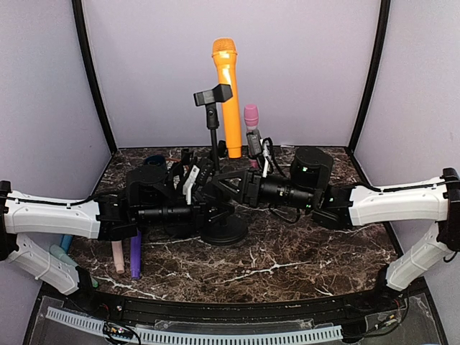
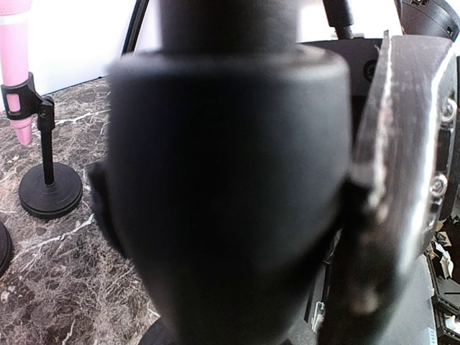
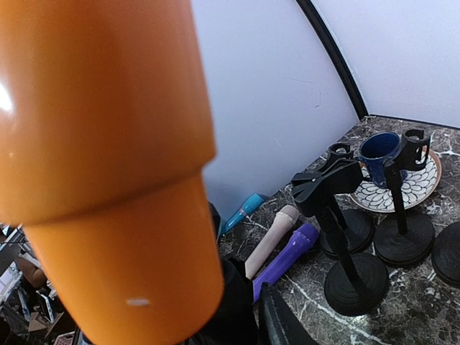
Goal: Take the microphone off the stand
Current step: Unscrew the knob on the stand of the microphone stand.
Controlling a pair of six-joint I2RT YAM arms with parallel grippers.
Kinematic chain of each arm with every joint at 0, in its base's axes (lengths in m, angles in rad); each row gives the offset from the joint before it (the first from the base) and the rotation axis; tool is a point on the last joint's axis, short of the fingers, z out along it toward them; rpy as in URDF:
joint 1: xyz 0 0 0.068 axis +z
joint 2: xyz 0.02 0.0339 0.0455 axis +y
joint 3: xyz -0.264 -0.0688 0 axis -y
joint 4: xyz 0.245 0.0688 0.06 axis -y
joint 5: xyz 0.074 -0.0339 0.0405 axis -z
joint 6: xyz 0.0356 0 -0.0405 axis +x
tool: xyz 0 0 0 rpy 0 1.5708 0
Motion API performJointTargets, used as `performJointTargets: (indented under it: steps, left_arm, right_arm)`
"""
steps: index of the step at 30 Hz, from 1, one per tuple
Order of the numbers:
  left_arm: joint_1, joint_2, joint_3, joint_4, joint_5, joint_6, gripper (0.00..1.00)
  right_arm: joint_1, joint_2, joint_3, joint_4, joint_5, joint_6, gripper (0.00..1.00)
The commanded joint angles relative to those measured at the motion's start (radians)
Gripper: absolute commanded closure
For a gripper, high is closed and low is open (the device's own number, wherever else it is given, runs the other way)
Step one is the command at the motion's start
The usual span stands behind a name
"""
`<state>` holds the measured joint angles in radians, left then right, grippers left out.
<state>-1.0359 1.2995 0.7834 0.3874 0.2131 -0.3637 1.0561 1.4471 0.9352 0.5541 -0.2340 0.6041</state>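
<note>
The orange microphone (image 1: 228, 93) stands upright at the back middle, its lower end in plain view. It fills the left of the right wrist view (image 3: 108, 144) and runs down between the black fingers of my right gripper (image 3: 244, 316), which is closing on it (image 1: 243, 172). Just left of it rises a black stand (image 1: 213, 133) with a clip (image 1: 213, 95) on top and a round base (image 1: 224, 230). My left gripper (image 1: 194, 180) is shut on the stand. A dark rounded part of the stand (image 2: 230, 180) blocks most of the left wrist view.
A pink microphone (image 1: 251, 118) sits in another stand (image 2: 49, 187) behind. Purple (image 1: 135, 255), beige (image 1: 118, 255) and teal (image 3: 244, 212) microphones lie at the left. More black stands (image 3: 352, 280) and a blue cup on a patterned plate (image 3: 417, 183) are at the back left.
</note>
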Motion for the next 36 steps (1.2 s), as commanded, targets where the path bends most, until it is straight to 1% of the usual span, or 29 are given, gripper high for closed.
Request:
performJointTargets:
  steps: [1,5,7,8,10,11,14,15,22,31,33,36]
  left_arm:
    - [0.004,-0.039,0.035,0.117,0.020,-0.006,1.00]
    - [0.004,-0.035,0.032,0.117,0.020,-0.014,1.00]
    - [0.004,-0.034,0.027,0.116,0.007,-0.017,0.90]
    - [0.004,-0.034,0.020,0.116,0.002,-0.017,0.82]
    - [0.004,-0.034,0.012,0.112,-0.011,-0.014,0.75]
    - [0.004,-0.034,0.009,0.104,-0.020,-0.013,0.73]
    - [0.004,-0.029,-0.004,0.093,-0.034,-0.017,0.63]
    - [0.004,-0.028,-0.007,0.092,-0.035,-0.018,0.62]
    - [0.003,-0.002,-0.023,0.079,-0.033,-0.035,0.65]
    - [0.004,0.048,-0.023,0.053,-0.030,-0.053,0.59]
    - [0.004,0.056,-0.026,0.056,-0.027,-0.057,0.62]
    - [0.004,0.061,-0.029,0.078,-0.020,-0.066,0.73]
  right_arm:
    - [0.007,0.000,0.019,0.044,0.003,-0.001,0.69]
    - [0.006,-0.010,0.013,0.055,0.021,-0.005,0.83]
    - [0.007,-0.019,0.008,0.068,0.031,-0.003,0.89]
    - [0.007,-0.024,0.007,0.071,0.035,-0.003,0.93]
    - [0.006,-0.030,0.006,0.074,0.046,-0.005,0.97]
    - [0.006,-0.034,0.005,0.074,0.051,-0.006,0.98]
    - [0.007,-0.045,0.000,0.079,0.068,-0.010,0.98]
    - [0.007,-0.049,-0.001,0.079,0.073,-0.012,0.98]
    - [0.007,-0.063,-0.005,0.089,0.105,-0.020,0.99]
    - [0.006,-0.082,-0.008,0.091,0.131,-0.031,0.99]
    - [0.007,-0.083,-0.005,0.086,0.133,-0.036,0.99]
    - [0.007,-0.084,-0.007,0.082,0.139,-0.041,0.99]
